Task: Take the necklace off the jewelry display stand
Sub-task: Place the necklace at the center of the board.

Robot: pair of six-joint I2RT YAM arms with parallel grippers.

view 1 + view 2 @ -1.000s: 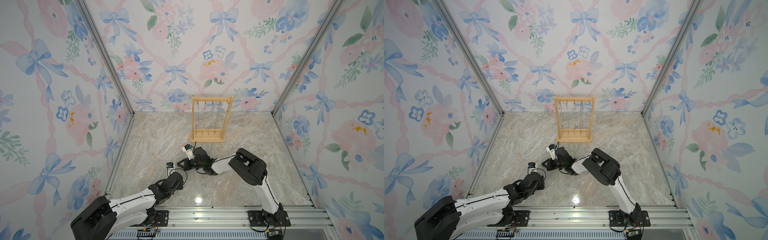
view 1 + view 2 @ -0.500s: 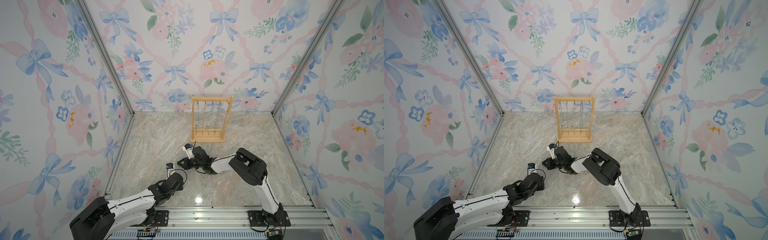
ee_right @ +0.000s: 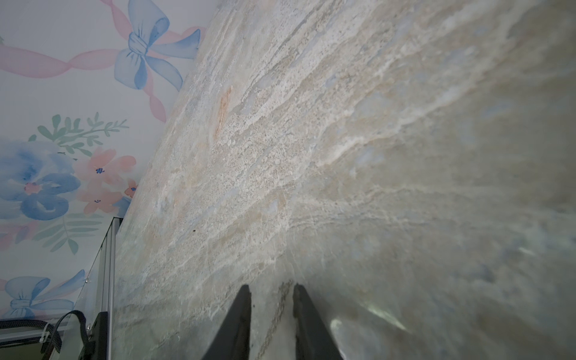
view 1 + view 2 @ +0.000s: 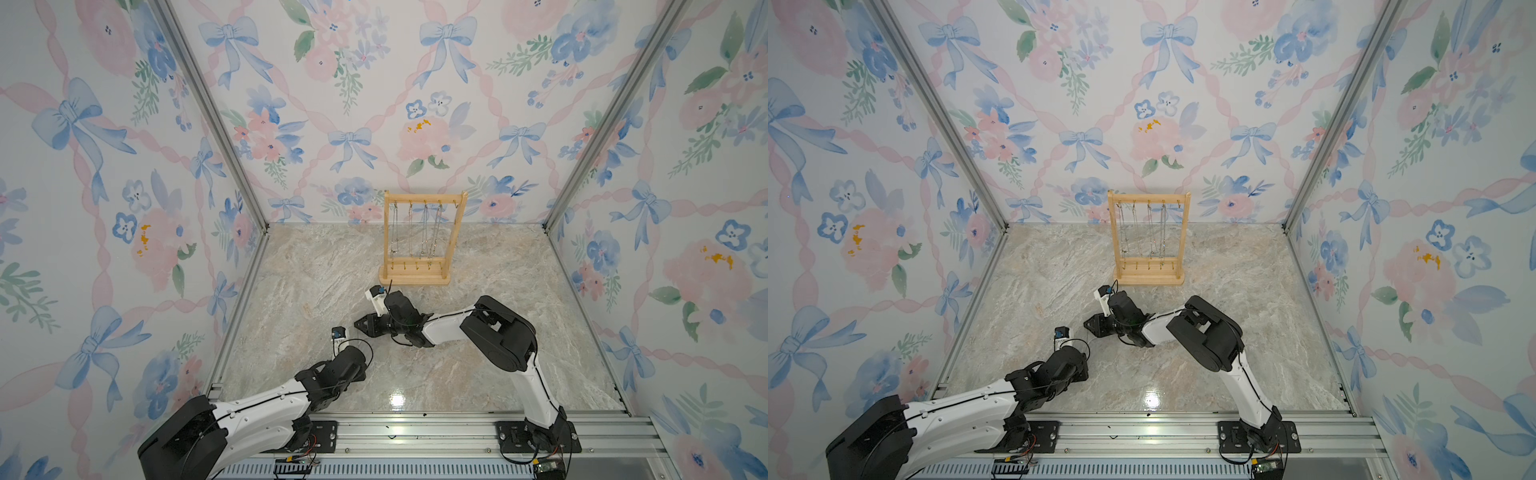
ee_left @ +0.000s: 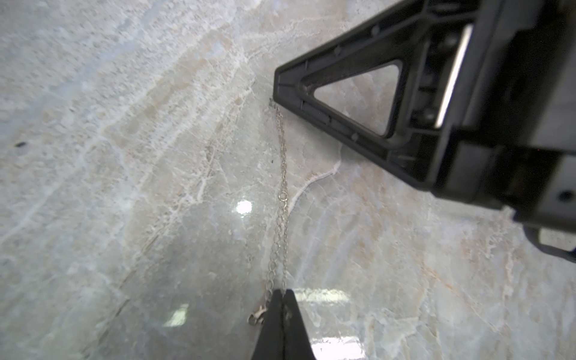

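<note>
Necklace (image 5: 283, 199) on marble (image 5: 124, 156) — end in left pincer (image 5: 283, 294)

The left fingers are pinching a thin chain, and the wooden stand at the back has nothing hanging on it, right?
Not quite. The left fingers do pinch the necklace chain, but the jewelry display stand is not bare: both top views show several other necklaces hanging from its top bar.

floor (image 4: 316, 270) either side of the stand (image 4: 415, 277) is wide open, walls (image 4: 374, 104) box in three sides, left arm (image 4: 291, 399) and right arm (image 4: 498, 336) crowd the front middle with a thin chain (image 5: 283, 187) running between them
</note>
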